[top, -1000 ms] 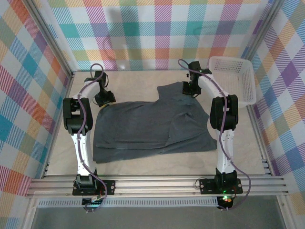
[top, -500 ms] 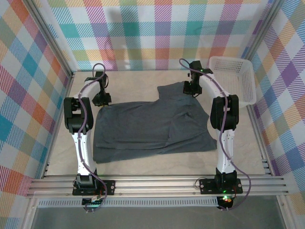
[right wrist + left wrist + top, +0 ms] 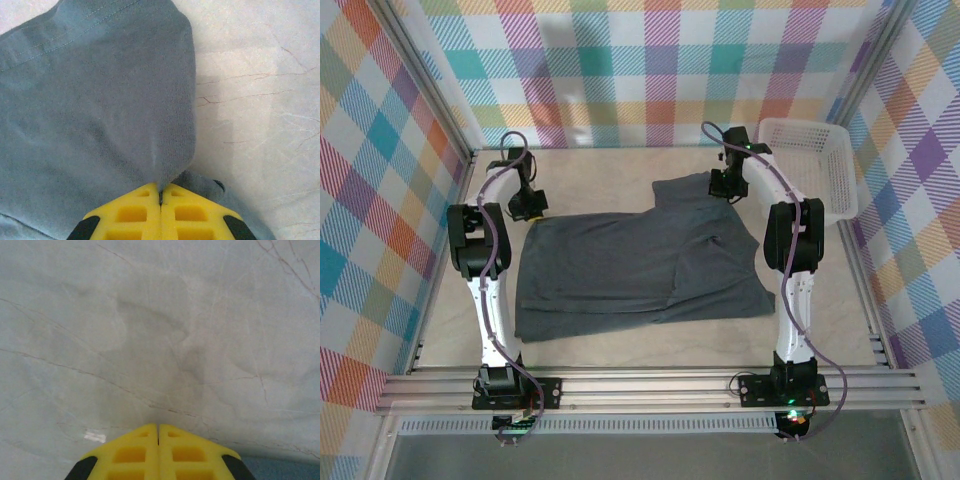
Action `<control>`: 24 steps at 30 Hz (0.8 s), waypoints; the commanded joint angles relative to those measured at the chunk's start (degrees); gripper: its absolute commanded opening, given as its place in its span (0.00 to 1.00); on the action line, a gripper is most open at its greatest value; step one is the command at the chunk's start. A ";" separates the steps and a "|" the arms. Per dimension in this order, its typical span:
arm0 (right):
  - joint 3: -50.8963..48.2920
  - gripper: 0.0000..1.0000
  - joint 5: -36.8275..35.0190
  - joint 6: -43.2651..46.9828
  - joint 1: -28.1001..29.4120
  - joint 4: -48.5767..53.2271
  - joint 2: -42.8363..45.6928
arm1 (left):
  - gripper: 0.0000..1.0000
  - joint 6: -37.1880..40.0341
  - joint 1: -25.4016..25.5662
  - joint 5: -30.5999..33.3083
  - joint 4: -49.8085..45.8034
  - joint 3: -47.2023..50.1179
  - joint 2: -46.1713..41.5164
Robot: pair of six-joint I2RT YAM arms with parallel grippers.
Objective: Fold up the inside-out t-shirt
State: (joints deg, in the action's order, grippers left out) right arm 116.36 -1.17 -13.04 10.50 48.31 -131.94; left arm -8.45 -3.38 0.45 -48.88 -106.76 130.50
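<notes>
1. Top external: grey t-shirt (image 3: 640, 265) spread flat on table (image 3: 620, 352), between both arms.
2. Left pincer (image 3: 158, 429): fingers together, over bare table beside t-shirt's far left corner.
3. Right pincer (image 3: 160, 189): clamped on t-shirt's far edge.

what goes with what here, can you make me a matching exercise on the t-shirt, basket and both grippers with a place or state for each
Things:
1. t-shirt
2. basket
3. left gripper
4. right gripper

Place or state:
a. far right corner of the table
b. shut on the t-shirt
c. spread out mid-table
d. shut, bare table ahead of it

Pairs: 1-c, 2-a, 3-d, 4-b
</notes>
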 commanded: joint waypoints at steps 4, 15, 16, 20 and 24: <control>1.57 0.00 0.55 -0.93 -0.44 1.78 -1.38 | 0.00 -4.10 -3.04 -5.37 3.18 1.23 -0.33; -3.50 0.00 4.88 -2.77 -3.58 -0.38 8.01 | 0.00 -10.54 -6.58 -10.75 9.38 16.47 -16.53; -6.15 0.00 5.30 -3.39 -3.90 -1.87 9.75 | 0.00 -10.96 -6.89 -10.53 9.99 18.65 -18.17; -15.87 0.00 6.13 -4.78 -4.36 -6.34 12.99 | 0.00 -12.14 -7.64 -8.20 11.28 27.61 -22.69; -18.63 0.00 7.06 -5.33 -4.80 -6.61 12.08 | 0.00 -12.99 -8.48 -7.96 12.75 33.07 -23.88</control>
State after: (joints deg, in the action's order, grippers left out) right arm 99.74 4.82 -17.10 6.11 43.44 -119.09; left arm -19.77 -10.55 -8.95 -37.17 -77.08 106.74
